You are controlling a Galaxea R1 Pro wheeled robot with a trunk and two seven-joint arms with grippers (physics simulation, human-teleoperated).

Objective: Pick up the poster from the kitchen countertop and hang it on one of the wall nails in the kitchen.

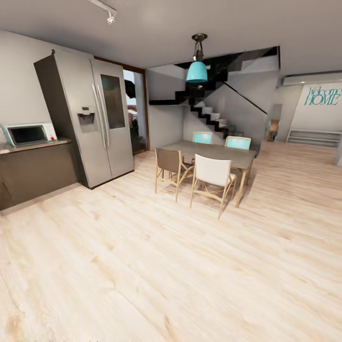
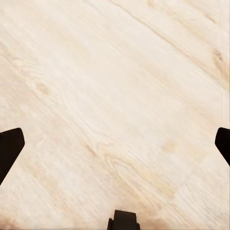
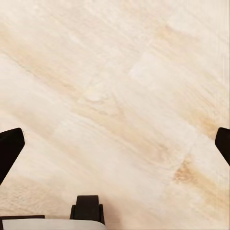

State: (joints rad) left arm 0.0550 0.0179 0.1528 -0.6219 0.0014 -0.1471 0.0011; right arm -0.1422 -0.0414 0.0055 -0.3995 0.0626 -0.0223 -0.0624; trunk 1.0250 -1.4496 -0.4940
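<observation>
The poster is out of view and no wall nail can be made out. A stretch of the kitchen countertop (image 1: 33, 145) shows at the far left of the head view, over dark cabinet fronts, with a microwave (image 1: 27, 135) on it. My left gripper (image 2: 117, 143) hangs open over bare wooden floor, its dark fingertips (image 2: 9, 148) spread wide. My right gripper (image 3: 117, 143) is open too, with nothing but pale floorboards between its fingertips (image 3: 9, 149).
A tall steel fridge (image 1: 90, 118) stands beside the counter. A dining table (image 1: 213, 153) with several chairs (image 1: 213, 175) sits mid-room under a teal pendant lamp (image 1: 196, 71). Black stairs (image 1: 209, 114) rise behind. Wide wooden floor (image 1: 156, 266) lies in front.
</observation>
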